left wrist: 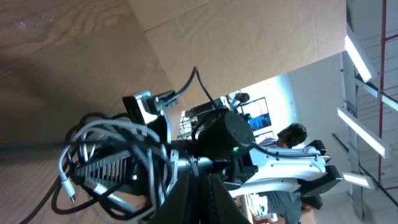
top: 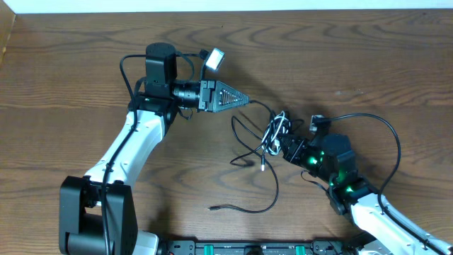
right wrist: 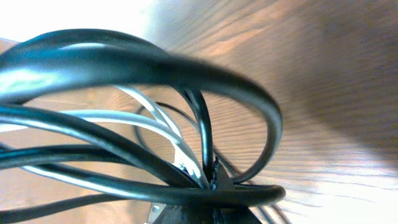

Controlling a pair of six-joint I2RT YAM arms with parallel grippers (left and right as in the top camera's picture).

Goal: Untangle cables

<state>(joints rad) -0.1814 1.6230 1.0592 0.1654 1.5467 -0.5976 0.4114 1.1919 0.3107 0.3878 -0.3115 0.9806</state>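
black and white cables (right wrist: 186,71) loop close, clamped in the right end effector (top: 287,147); left end effector (top: 246,99), grip state unclear.

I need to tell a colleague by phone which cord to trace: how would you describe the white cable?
On the wooden table, look just right of centre, where the right gripper meets a tangle of cables. The white cable runs through that tangle. It is the only pale cord; its neighbours are thin and black.
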